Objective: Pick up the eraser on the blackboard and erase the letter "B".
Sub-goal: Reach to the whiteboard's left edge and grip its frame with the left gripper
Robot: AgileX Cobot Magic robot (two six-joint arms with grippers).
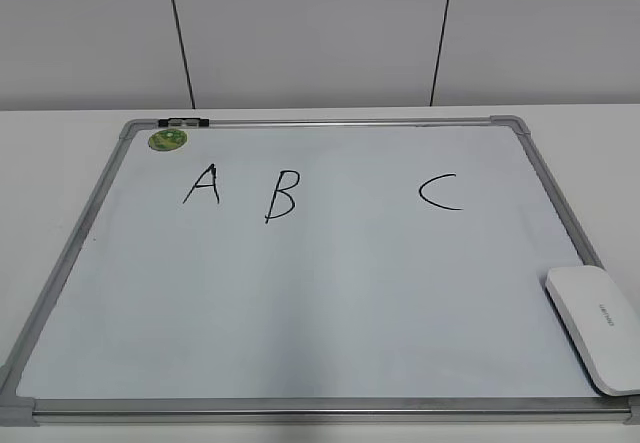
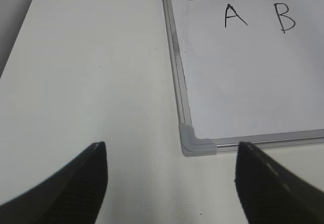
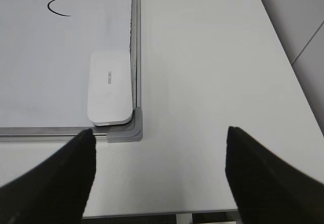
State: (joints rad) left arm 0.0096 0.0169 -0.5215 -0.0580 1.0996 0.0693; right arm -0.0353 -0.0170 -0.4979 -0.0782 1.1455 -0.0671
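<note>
The blackboard (image 1: 300, 293) is a white board in a silver-grey frame, flat on the table. The black letter "B" (image 1: 281, 194) stands between "A" (image 1: 202, 185) and "C" (image 1: 440, 192); "B" also shows in the left wrist view (image 2: 284, 16). The eraser (image 1: 596, 324), a flat white block, lies in the board's near right corner, and shows in the right wrist view (image 3: 109, 86). My right gripper (image 3: 160, 150) is open and empty over bare table, just right of that corner. My left gripper (image 2: 171, 167) is open and empty by the board's near left corner (image 2: 197, 142). Neither gripper shows in the exterior view.
A round green magnet (image 1: 167, 139) sits at the board's far left corner beside a clip (image 1: 184, 122). The white table (image 2: 91, 82) extends left of the board and right of it (image 3: 202, 72); its front edge (image 3: 162, 213) lies close under my right gripper. A grey wall stands behind.
</note>
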